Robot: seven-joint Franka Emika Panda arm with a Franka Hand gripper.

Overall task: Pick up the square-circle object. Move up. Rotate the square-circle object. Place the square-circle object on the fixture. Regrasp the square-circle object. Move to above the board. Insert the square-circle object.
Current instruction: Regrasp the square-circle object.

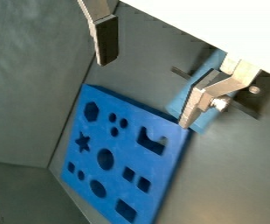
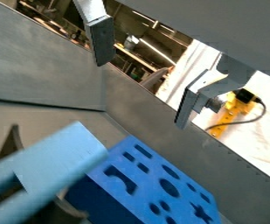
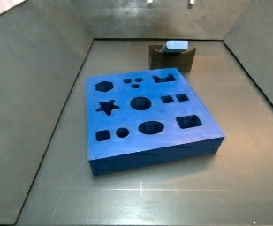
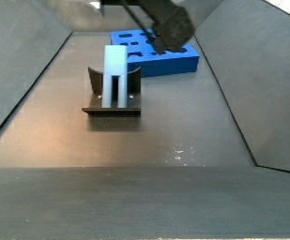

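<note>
In a side view the peg (image 4: 114, 73) lies slanted in the fixture (image 4: 112, 101), left of the board (image 4: 156, 52). The gripper (image 1: 148, 74) hangs released, its 2 fingers (image 1: 104, 39) apart with nothing between. Regrasp looks to be in hand; next it must descend and close on the peg. No writing is legible.

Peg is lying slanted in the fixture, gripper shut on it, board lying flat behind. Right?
Not quite: the gripper is open and holds nothing. In a wrist view its fingers stand apart with the board and the fixture with the peg below them. A side view shows the square-circle object lying slanted in the fixture by itself, the arm above and clear of it. The rest is right.
</note>
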